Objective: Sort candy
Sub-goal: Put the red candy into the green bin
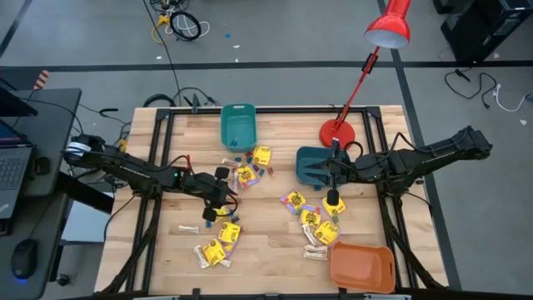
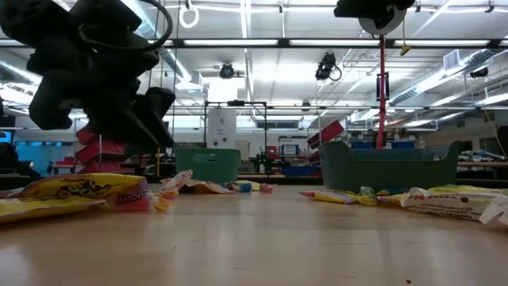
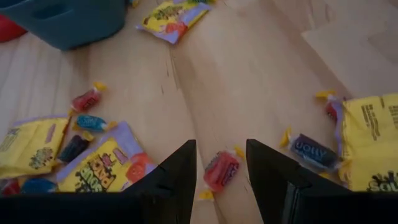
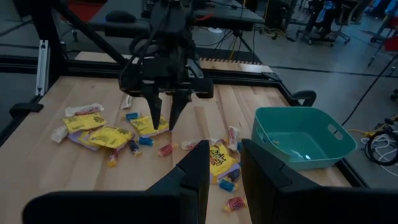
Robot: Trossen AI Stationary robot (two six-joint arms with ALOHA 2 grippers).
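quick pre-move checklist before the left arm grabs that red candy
1. Left end effector open: ok, its fingers stand apart.
2. Red candy lined up: ok, it lies between the fingers in the left wrist view.
3. Neighbours clear of the fingers: ok, the dark blue candy and the yellow packet lie off to either side.
4. Fingers down at the table: not yet, they are still above it.
5. Right end effector out of the way: ok, it sits by the dark teal bin, apart from the left arm.
6. Right end effector empty: ok, nothing shows between its fingers.
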